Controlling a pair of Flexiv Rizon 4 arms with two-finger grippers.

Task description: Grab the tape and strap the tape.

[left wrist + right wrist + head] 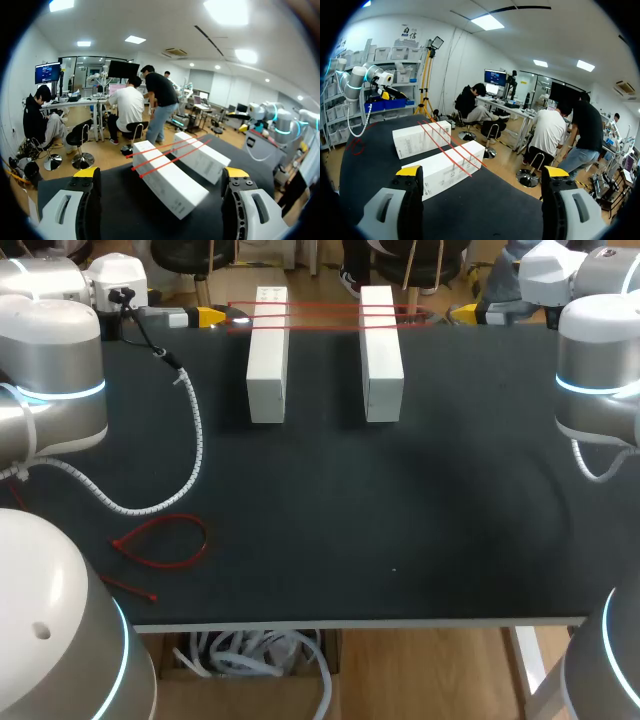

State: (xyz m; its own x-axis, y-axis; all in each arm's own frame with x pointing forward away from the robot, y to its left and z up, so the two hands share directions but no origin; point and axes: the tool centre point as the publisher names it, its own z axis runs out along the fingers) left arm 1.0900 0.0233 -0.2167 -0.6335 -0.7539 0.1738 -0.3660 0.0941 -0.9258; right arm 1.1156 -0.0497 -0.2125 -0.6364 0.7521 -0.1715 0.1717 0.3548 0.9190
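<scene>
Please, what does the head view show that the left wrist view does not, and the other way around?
Only the head view: a loose red tape loop and a coiled white cable lying on the table. Only the left wrist view: the left end effector is open, with nothing held between its fingers. Both: a left white box and a right white box with red tape stretched across them.

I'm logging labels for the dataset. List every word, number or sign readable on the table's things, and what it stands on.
None can be read.
Left white box: small dark marks on its top, too small to read.
Right white box: fine print on its side, too blurred to read.
Red tape: no print shows.
</scene>
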